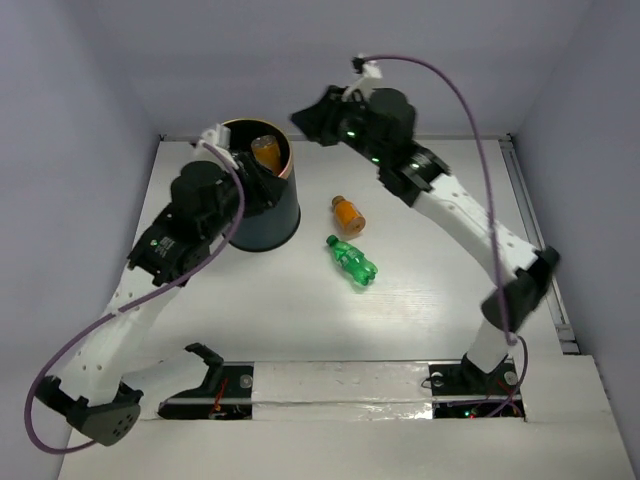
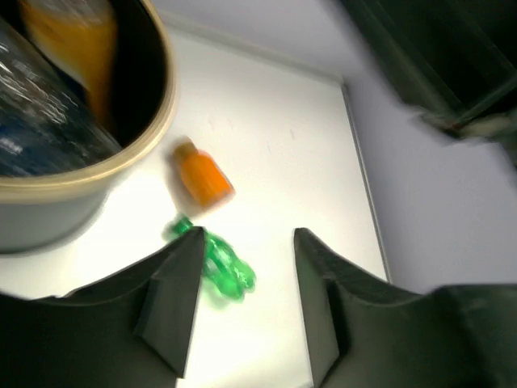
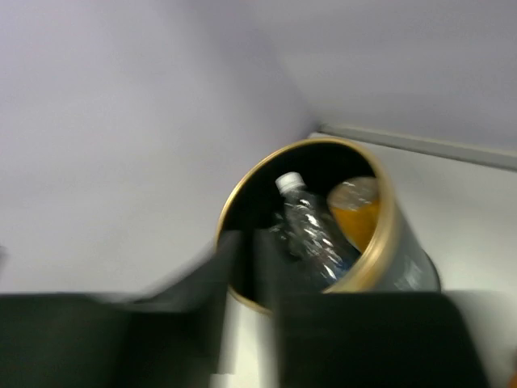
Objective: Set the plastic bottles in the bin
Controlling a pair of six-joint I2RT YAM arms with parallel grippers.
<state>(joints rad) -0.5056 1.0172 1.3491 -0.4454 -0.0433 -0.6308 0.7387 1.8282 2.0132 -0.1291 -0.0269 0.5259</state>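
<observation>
Two bottles are left on the white table (image 1: 300, 320). The small green plastic bottle (image 1: 352, 261) and the orange-filled plastic bottle (image 1: 349, 214) both lie flat just right of the dark cylindrical gold-rimmed bin (image 1: 265, 228), long axes diagonal, caps toward the bin. We judge them about equally near both arms. The left gripper (image 2: 246, 291) is spread and empty beside the bin, with the green bottle framed beyond its fingers. The right gripper (image 3: 246, 275), blurred, seems partly open on nothing.
</observation>
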